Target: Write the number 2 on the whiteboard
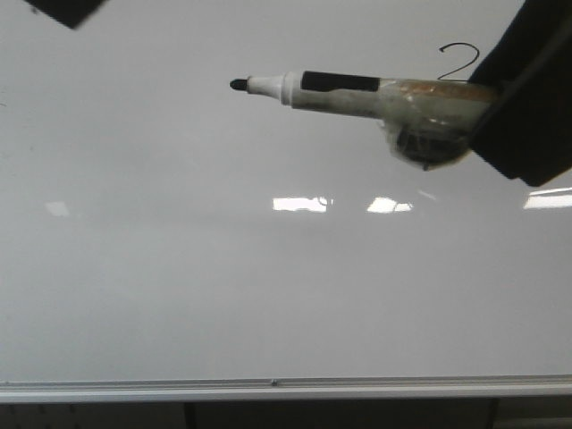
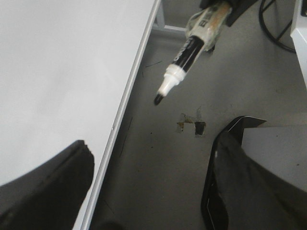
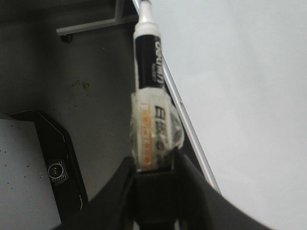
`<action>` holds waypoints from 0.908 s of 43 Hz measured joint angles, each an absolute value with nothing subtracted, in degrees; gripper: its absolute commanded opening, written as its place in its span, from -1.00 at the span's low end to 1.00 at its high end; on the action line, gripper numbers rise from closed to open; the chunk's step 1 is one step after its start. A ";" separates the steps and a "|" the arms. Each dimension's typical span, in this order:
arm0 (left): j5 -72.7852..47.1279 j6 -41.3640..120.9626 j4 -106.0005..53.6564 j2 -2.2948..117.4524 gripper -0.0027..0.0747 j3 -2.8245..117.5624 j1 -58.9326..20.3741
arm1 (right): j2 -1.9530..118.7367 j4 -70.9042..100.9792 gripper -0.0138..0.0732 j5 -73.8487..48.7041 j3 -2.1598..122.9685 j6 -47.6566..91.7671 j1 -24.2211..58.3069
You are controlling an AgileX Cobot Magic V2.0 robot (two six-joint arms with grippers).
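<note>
Since the whiteboard [image 1: 179,295] stands upright facing the robot, the marker [image 1: 357,94] is held sideways in the right gripper [image 3: 153,167], closed on its taped barrel, tip off the surface. The number 2 [image 1: 458,61] sits top right. Left gripper [image 2: 148,191] is spread wide, empty.

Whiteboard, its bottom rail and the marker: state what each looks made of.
The whiteboard looks like a glossy coated panel, since it mirrors bright ceiling lights. Its bottom rail looks like brushed aluminium: silver and matte. The marker seems to be plastic, a white barrel with a black label and dark tip, its rear wrapped in wrinkled clear tape where the right gripper clamps it.
</note>
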State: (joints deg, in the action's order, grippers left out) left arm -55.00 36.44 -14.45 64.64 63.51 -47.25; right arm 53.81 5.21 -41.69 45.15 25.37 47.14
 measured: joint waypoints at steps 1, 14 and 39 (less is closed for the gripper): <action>-54.11 36.85 -14.06 65.37 0.39 63.51 -48.09 | 53.90 5.21 -0.82 -41.69 45.15 25.37 47.14; -45.73 41.06 -8.97 73.38 0.40 63.51 -58.04 | 54.04 5.34 -0.82 -41.69 45.15 25.37 47.14; -41.46 41.19 -7.11 77.22 -0.53 63.51 -59.00 | 54.04 5.34 -0.82 -41.69 45.15 25.46 47.14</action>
State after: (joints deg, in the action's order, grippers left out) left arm -41.46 41.19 -7.11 77.22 63.51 -59.00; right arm 54.04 5.34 -41.69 45.15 25.46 47.14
